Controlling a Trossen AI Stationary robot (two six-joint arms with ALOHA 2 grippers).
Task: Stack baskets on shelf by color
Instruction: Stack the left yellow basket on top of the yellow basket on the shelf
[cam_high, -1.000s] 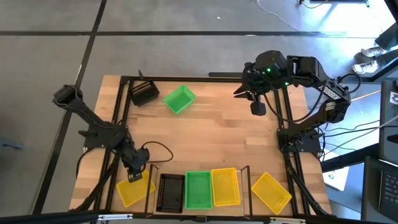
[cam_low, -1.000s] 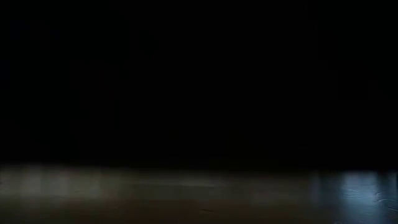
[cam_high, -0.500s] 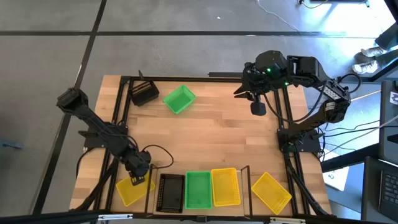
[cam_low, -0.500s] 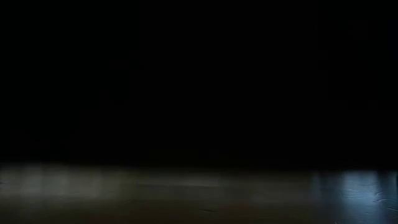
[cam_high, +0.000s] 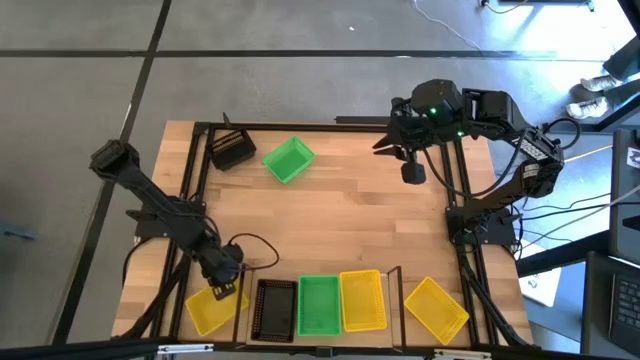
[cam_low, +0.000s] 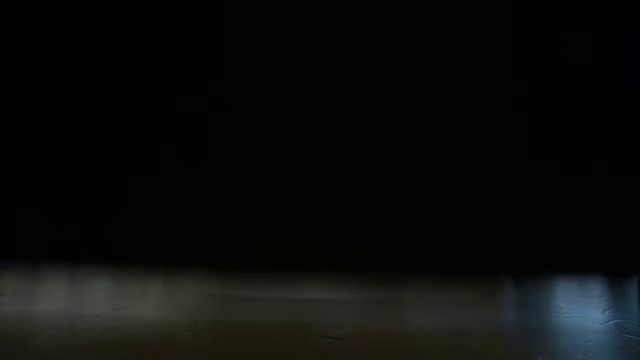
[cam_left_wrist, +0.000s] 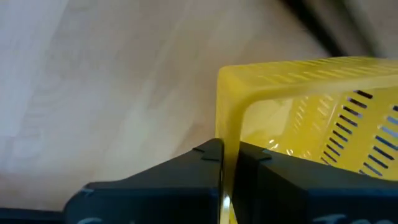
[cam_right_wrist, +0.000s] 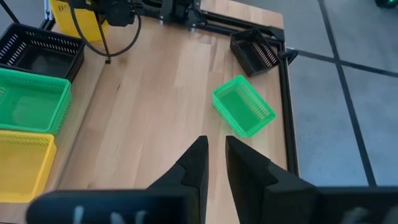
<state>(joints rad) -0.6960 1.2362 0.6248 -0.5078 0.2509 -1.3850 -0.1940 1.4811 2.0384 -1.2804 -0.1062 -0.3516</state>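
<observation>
In the high view my left gripper (cam_high: 222, 278) is at the table's near left, shut on a yellow basket (cam_high: 212, 306) just left of the shelf. The shelf (cam_high: 322, 272), with thin black posts, runs along the near edge. On it a black basket (cam_high: 275, 308), a green basket (cam_high: 319, 304) and a yellow basket (cam_high: 362, 299) stand side by side. Another yellow basket (cam_high: 435, 308) lies to its right. A green basket (cam_high: 288, 160) and a black basket (cam_high: 232, 150) rest at the far left. My right gripper (cam_high: 408, 160) hangs slightly open above the far right, touching nothing. The low view is dark. My left gripper pinches the yellow basket's side wall (cam_left_wrist: 227, 140) close to a corner. One finger (cam_left_wrist: 256, 163) is inside the basket and the other finger (cam_left_wrist: 210, 157) outside. The fingers come from above. Whether the basket's bottom is on the table or lifted, I cannot tell.
A black metal frame (cam_high: 190, 180) runs along the table's left, far and right sides. A cable (cam_high: 255, 240) loops beside my left gripper. Bare wood (cam_high: 340, 220) fills the middle of the table. My right arm's base (cam_high: 480, 225) stands at the right edge.
My left gripper has shifted slightly toward the near edge and has just shut on the yellow basket. The basket has not visibly moved.
</observation>
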